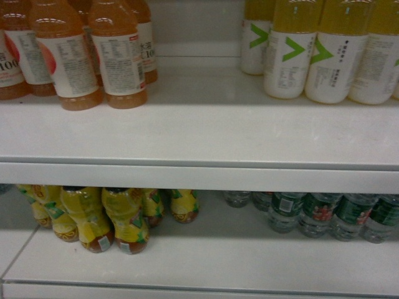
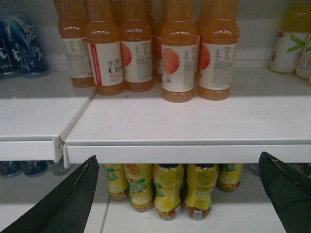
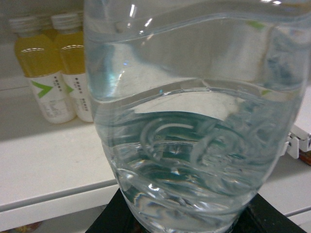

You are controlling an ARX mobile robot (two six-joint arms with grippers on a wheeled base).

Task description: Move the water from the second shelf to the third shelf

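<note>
Water bottle held up close at the right wrist

The water bottle (image 3: pixel 199 126) fills the right wrist view, its base seated between the right gripper's (image 3: pixel 187 221) jaws, which grip it, before a white shelf (image 3: pixel 43 160) of yellow drinks (image 3: pixel 41 73). The left gripper's (image 2: pixel 180 194) jaws hang open, empty.

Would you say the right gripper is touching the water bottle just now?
Touching. In the right wrist view the water bottle fills the frame and its lower end sits between the dark fingers of the right gripper, with no gap visible.
</note>
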